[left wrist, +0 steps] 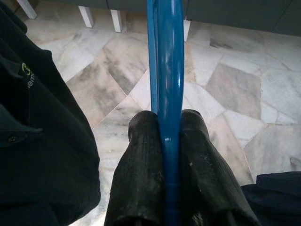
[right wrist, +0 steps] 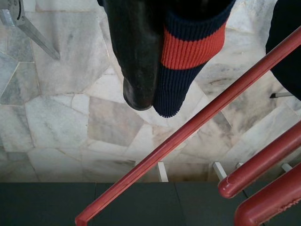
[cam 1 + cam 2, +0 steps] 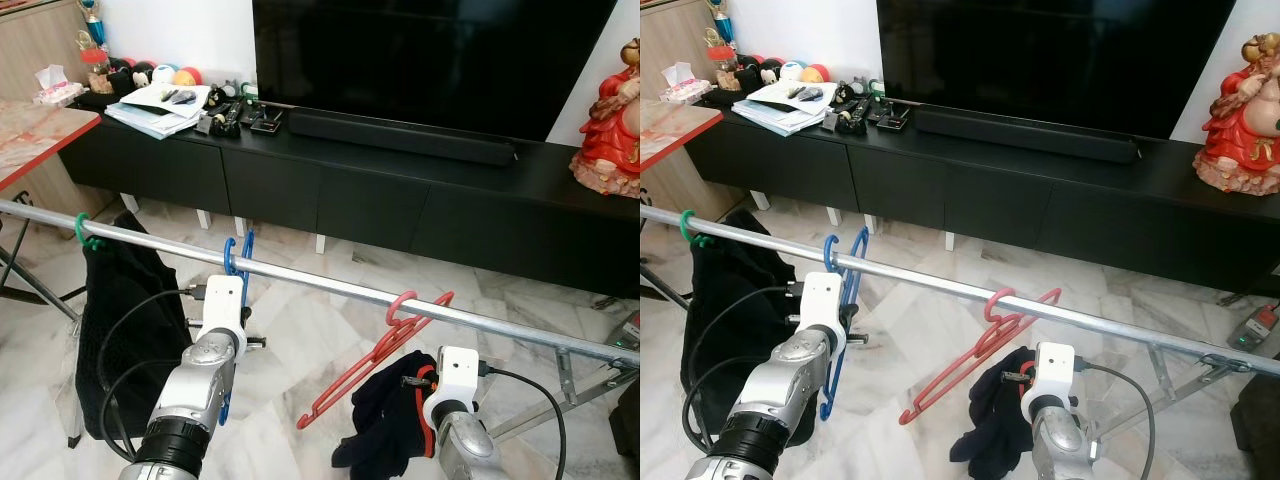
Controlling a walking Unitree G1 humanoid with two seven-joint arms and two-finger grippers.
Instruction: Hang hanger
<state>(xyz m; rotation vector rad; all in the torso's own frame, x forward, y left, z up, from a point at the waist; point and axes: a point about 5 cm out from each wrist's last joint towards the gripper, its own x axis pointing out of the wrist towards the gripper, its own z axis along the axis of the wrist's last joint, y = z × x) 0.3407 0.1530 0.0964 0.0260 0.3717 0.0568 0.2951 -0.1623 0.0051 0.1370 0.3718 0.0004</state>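
A silver rail (image 3: 330, 287) runs across in front of me. A blue hanger (image 3: 236, 256) hooks over it, and my left gripper (image 1: 164, 127) is shut on the hanger's blue bar (image 1: 165, 56) just below the rail. Further right a red hanger (image 3: 372, 362) hangs tilted from the rail by its hook. Below it, my right gripper (image 2: 150, 101) holds a dark garment (image 3: 385, 425). The garment's navy and red striped cuff (image 2: 188, 52) lies against one black finger (image 2: 136, 56); the other finger is hidden.
A green hook (image 3: 85, 235) carries a black garment (image 3: 120, 330) at the rail's left end. Behind stand a black TV console (image 3: 400, 190), a TV (image 3: 430, 50) and a red figurine (image 3: 610, 120). A red-edged table (image 3: 30, 130) is at left, rack legs (image 3: 570, 390) at right.
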